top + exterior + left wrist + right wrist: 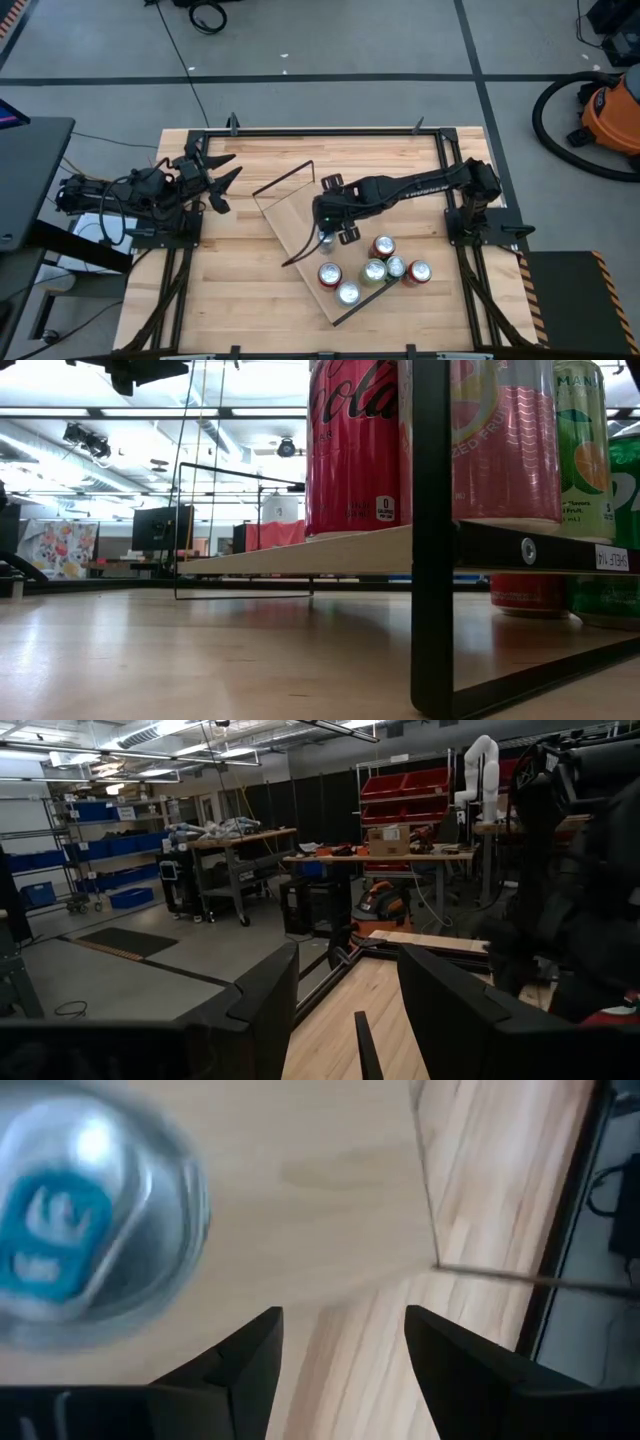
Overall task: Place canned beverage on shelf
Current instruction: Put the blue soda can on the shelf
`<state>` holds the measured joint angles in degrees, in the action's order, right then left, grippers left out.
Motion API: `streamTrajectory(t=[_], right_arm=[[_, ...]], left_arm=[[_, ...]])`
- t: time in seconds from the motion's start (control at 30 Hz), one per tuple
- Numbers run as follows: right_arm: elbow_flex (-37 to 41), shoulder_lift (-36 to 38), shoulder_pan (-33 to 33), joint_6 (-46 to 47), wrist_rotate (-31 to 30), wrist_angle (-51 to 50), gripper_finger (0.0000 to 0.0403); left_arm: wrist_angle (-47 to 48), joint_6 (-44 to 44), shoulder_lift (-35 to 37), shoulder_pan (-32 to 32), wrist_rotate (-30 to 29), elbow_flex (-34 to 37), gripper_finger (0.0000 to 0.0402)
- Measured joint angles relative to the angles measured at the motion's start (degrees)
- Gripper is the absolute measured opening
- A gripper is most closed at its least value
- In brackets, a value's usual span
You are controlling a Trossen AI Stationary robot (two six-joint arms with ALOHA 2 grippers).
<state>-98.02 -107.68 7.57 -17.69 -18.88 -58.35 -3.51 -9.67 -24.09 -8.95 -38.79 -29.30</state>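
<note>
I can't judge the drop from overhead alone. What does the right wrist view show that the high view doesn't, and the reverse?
Right wrist only: a close look down on a can with a blue tab, standing on the shelf, and the right gripper open and empty beside it.

High only: the left gripper open at the table's left, and six more cans by the shelf's near end.

Both: the shelf board, its wire frame, the tabletop.

Slatted wooden tabletop [240, 290], shelf [300, 215] on it, cans [372, 271] on shelf
</note>
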Motion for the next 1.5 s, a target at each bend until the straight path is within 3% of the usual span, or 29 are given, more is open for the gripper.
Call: streamTrajectory(t=[0.23, 1.5], right_arm=[[0.0, 0.0, -0.08, 0.18, 8.13, 1.53, 0.022], [0.0, 0.0, 6.29, 4.24, 15.33, 0.84, 0.022]], left_arm=[[0.0, 0.0, 0.01, -0.01, 0.01, 0.0, 0.0183], [0.0, 0.04, -0.01, 0.0, 0.0, 0.0, 0.0183]])
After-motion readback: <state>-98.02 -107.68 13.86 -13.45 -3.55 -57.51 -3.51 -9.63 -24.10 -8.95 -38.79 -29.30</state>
